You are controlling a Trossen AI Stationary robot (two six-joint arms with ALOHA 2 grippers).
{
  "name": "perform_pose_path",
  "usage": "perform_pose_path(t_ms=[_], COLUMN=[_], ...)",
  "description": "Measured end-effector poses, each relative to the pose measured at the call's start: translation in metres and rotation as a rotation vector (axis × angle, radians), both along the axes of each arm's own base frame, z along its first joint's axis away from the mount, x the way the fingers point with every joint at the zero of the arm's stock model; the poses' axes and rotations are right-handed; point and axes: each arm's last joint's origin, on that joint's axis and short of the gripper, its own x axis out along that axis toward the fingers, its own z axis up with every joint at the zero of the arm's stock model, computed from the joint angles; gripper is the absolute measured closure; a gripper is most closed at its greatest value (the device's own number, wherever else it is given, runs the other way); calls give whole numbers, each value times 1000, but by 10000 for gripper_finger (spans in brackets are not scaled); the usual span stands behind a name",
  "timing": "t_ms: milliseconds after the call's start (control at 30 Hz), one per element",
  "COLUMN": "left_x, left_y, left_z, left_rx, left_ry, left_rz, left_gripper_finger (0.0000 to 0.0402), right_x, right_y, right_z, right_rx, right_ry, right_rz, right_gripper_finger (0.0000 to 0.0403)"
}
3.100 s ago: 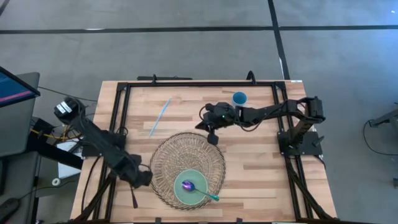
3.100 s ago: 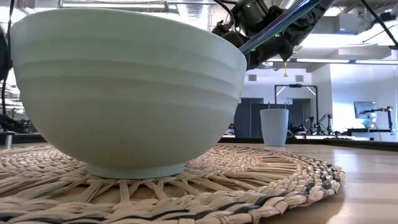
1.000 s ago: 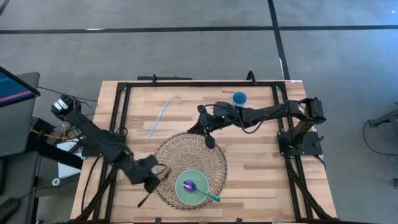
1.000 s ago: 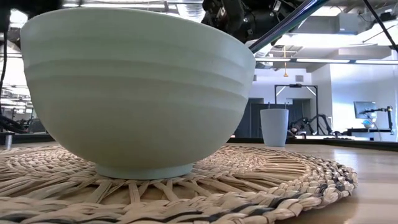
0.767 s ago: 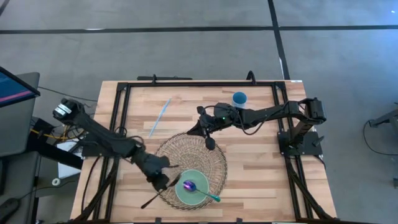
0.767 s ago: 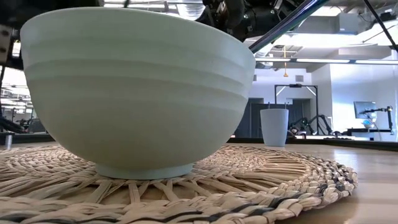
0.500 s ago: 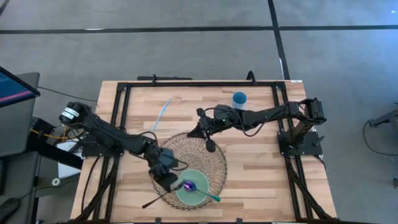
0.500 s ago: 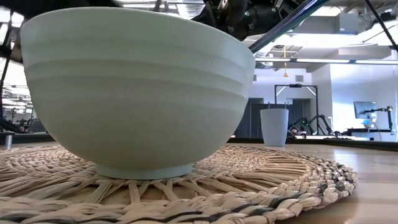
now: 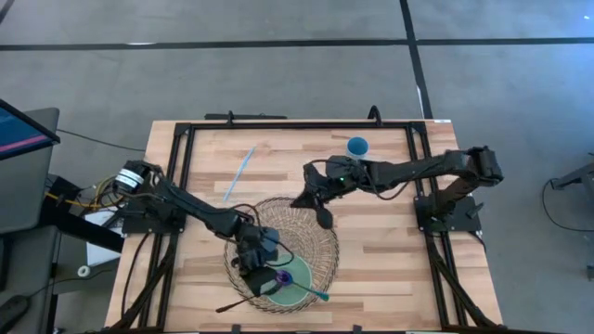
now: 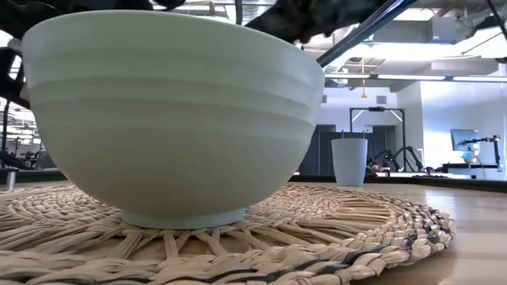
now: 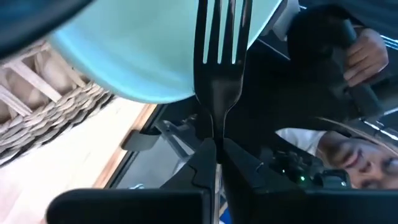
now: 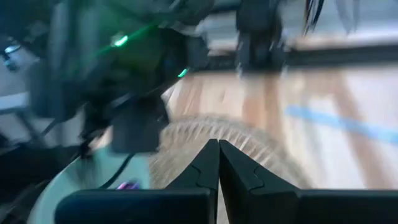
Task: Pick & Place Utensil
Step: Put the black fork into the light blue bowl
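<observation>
Black fork (image 11: 216, 59) is hanging tines-first over the pale green bowl's (image 9: 290, 278) rim, pinched by the left pincer (image 9: 252, 269). Right pincer (image 9: 318, 215), pressed together, is hovering over the woven mat's (image 9: 316, 243) far edge.

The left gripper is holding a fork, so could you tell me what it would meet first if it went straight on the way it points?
Most likely the pale green bowl. The left gripper aims the fork tines-first at it, though depth is unclear.

The left gripper (image 9: 252, 271) is hovering over the woven mat (image 9: 320, 243) beside the green bowl (image 9: 295, 286), gripping a black fork (image 9: 234, 301).
</observation>
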Motion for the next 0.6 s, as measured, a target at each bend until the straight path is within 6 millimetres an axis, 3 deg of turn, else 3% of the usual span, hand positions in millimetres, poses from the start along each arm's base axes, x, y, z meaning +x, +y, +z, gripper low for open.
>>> perform_pose_path(t_ms=[133,433,600], left_x=[4,9,12], left_y=[5,20,19], left_z=[1,6,-2], left_rx=[-15,19,42], left_ry=[-17,-57,-39], left_rz=[7,112,129], left_gripper_finger=[386,386,386], right_x=[-16,-31,-27], right_y=[27,96,120], right_z=[5,5,-9], right_rx=[30,-71,-94], right_ry=[101,95,87], right_rz=[26,69,121], right_gripper_finger=[402,402,402])
